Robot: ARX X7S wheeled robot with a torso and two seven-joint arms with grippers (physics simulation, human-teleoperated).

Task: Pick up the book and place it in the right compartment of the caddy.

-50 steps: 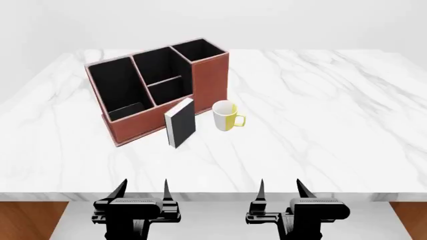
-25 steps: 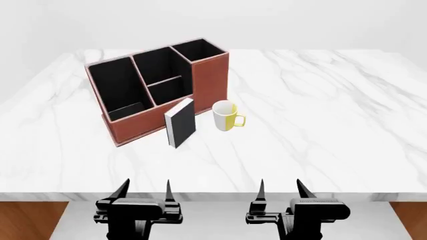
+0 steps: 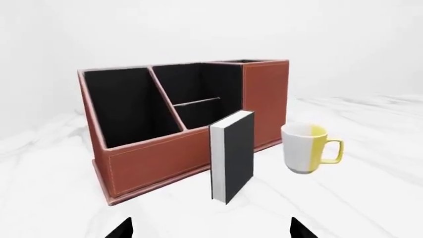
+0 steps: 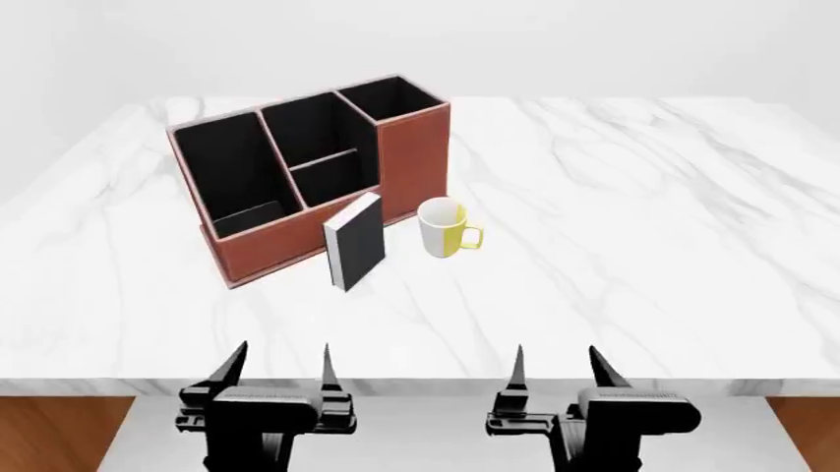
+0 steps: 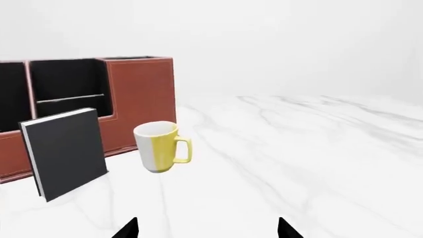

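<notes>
The book (image 4: pixel 354 242) is found upright before the caddy (image 4: pixel 310 173), beside the mug (image 4: pixel 446 228). Both the left gripper (image 4: pixel 279 372) and right gripper (image 4: pixel 557 371) are spread, empty. A grasp across the covers is advised.

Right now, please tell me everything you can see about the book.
The book is small and thick, with a plain black cover and white page edges. It stands upright and closed on the marble table, just in front of the caddy, beside the mug. Whether it touches the caddy is unclear. No gripper holds it.
</notes>
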